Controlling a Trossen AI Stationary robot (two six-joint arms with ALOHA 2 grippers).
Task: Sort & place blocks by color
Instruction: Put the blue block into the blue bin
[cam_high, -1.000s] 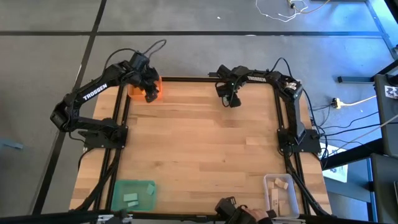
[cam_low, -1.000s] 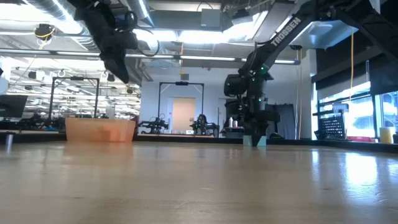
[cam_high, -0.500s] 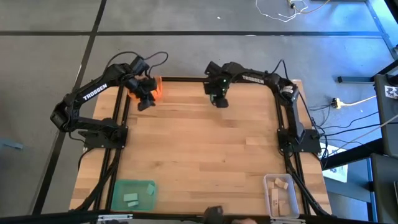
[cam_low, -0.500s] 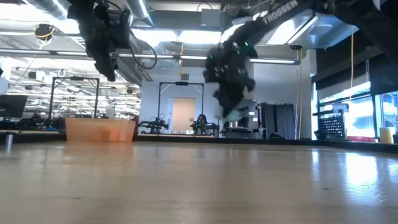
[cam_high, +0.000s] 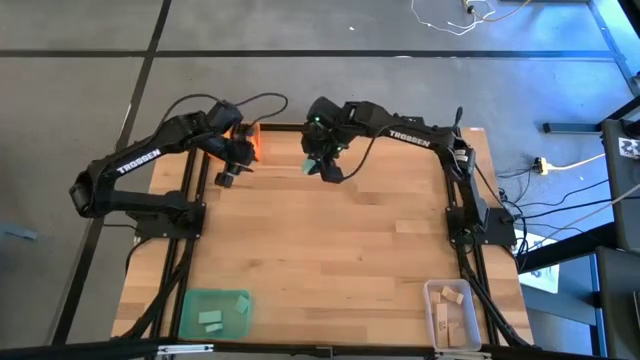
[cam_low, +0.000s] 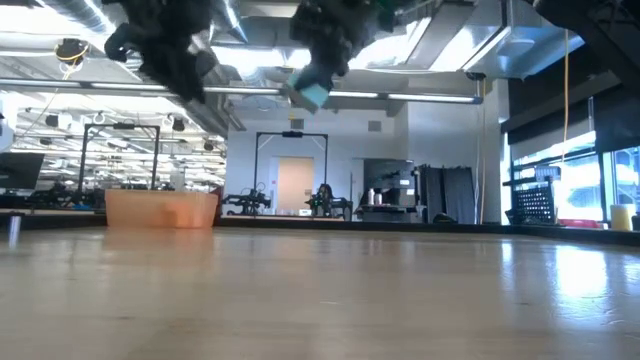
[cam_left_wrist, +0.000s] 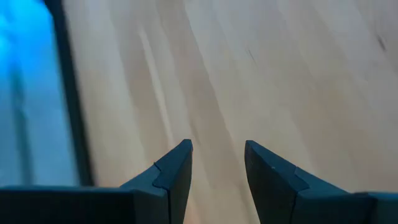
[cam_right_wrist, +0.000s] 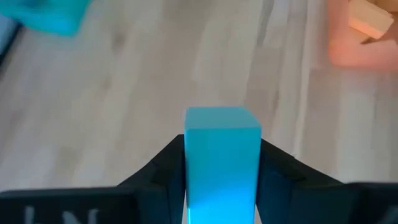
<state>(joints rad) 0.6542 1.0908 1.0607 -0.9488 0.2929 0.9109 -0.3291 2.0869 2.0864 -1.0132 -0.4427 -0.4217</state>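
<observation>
While it hangs over the upper middle of the high view, the right gripper (cam_high: 322, 166) pinches a teal block (cam_right_wrist: 222, 155) between its two dark fingers (cam_right_wrist: 163, 168) — the right wrist view shows the block upright and filling the gap, both pads pressed to its sides. At table height that same teal block (cam_low: 312, 95) shows well above the wooden table (cam_high: 330, 250), near the top centre of the frame, tilted a little.

Over at the upper left of the high view, the left gripper (cam_high: 226, 178) sits just beside the orange tray (cam_high: 249, 143), which stands at the table's far left corner. Its fingers (cam_left_wrist: 176, 174) are spread apart with nothing between them, only bare wood grain beyond. From the low camera the orange tray (cam_low: 161, 209) appears at the left, on the table's far edge.

Toward the lower left of the high view lies the green tray (cam_high: 214, 312), holding teal blocks (cam_high: 211, 319). At the lower right is the clear tray (cam_high: 453, 313) with pale wood blocks (cam_high: 452, 296) inside. In the right wrist view a blurred orange shape — the orange tray with a pale-looking piece in it — fills the upper right corner.
</observation>
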